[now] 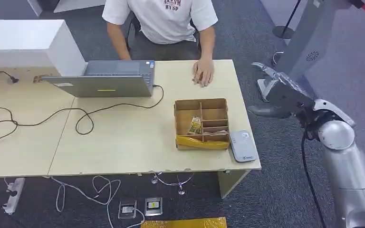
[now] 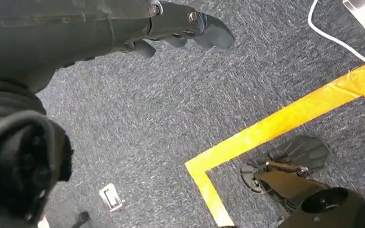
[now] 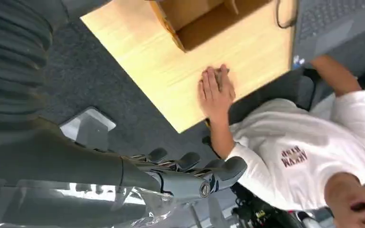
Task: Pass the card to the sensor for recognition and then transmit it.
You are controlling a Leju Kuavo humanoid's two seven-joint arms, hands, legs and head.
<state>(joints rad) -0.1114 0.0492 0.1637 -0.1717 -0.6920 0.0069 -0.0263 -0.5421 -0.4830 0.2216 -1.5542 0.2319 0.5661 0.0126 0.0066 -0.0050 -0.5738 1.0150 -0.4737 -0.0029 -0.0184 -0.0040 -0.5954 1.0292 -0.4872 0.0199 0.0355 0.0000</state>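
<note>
Cardboard box (image 1: 202,122) with dividers sits on the right part of the wooden table (image 1: 123,142), toward its near edge, with a yellow strip along its near wall. One of its left compartments holds a small yellowish item (image 1: 195,125); I cannot tell whether that is the card. Just right of the box, touching or nearly so, lies a grey sensor (image 1: 243,145) flat near the table's near right corner; its small markings are too fine to read.

My right hand (image 1: 278,90) is raised to the right of the table, well apart from the box, over the carpet. Its fingers (image 3: 190,164) are spread and a little curled, holding nothing. My left hand (image 2: 180,28) hangs over grey carpet beside a line of yellow tape (image 2: 275,128), fingers loosely apart and empty.

At the far side a person in a white T-shirt (image 1: 164,19) sits with one hand (image 1: 203,72) flat on the table. The shirt carries dark red lettering, too blurred to read surely. An open grey laptop (image 1: 109,78) stands left of that hand, and a black cable (image 1: 85,116) loops from it across the table to the left.
</note>
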